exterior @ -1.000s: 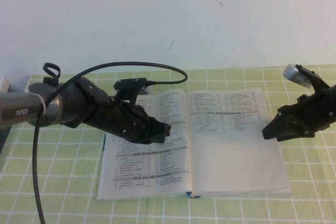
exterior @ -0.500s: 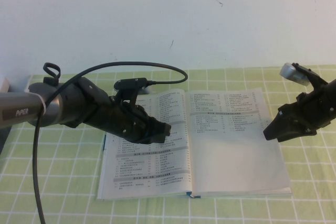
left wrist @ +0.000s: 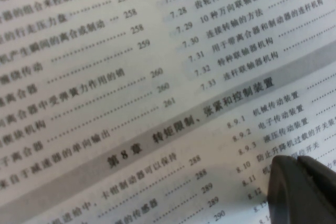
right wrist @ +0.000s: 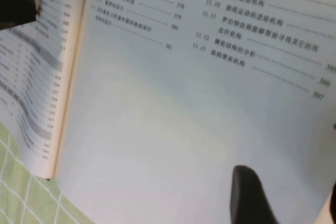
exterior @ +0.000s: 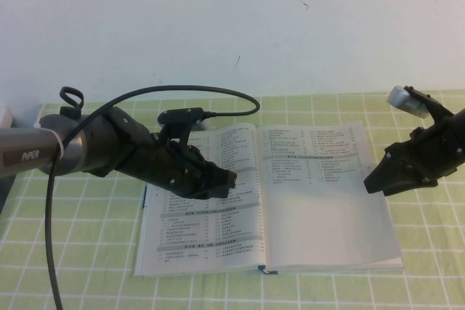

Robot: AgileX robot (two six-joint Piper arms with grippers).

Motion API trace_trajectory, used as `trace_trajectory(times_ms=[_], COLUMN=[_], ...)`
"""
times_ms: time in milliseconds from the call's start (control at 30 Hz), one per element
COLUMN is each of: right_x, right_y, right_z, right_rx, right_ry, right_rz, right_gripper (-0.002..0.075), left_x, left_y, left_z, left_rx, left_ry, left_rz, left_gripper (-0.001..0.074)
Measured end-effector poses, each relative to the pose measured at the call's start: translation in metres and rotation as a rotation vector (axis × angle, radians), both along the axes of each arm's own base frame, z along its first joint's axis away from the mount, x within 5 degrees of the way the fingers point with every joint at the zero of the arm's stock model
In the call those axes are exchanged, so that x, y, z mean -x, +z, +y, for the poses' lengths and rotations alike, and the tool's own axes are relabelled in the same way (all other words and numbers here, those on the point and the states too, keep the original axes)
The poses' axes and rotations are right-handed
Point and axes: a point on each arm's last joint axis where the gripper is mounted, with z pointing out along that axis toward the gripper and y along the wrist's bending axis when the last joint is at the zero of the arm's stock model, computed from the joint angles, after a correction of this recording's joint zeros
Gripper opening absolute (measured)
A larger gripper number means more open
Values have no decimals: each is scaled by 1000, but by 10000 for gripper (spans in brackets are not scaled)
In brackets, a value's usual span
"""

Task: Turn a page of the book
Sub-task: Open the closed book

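I pin the thick white-paged book with the left end effector (fingers together) while the right end effector, fingers apart, hovers beside the page edge.

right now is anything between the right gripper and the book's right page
Nothing visible. The right gripper hangs open at the outer edge of the book, its right page bare. The left gripper sits over the left page, out of the way.

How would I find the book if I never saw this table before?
Look at the green checked tablecloth. In its middle the book lies open, with white pages of black print. The left gripper is over its left page; the open right gripper is at its right edge.
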Motion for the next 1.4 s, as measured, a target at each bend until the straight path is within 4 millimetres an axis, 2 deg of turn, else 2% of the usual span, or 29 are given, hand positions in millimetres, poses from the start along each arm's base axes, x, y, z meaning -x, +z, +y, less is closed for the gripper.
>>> trace_trajectory(times_ms=[1400], right_x=[2], right_y=[3], right_z=[2], right_rx=[-27], right_ry=[23], right_rz=[25], right_gripper=[324], left_x=[0], left_y=[-1], left_z=[0], left_rx=[-2], left_ry=[-3], left_rz=[0], left_gripper=[-4])
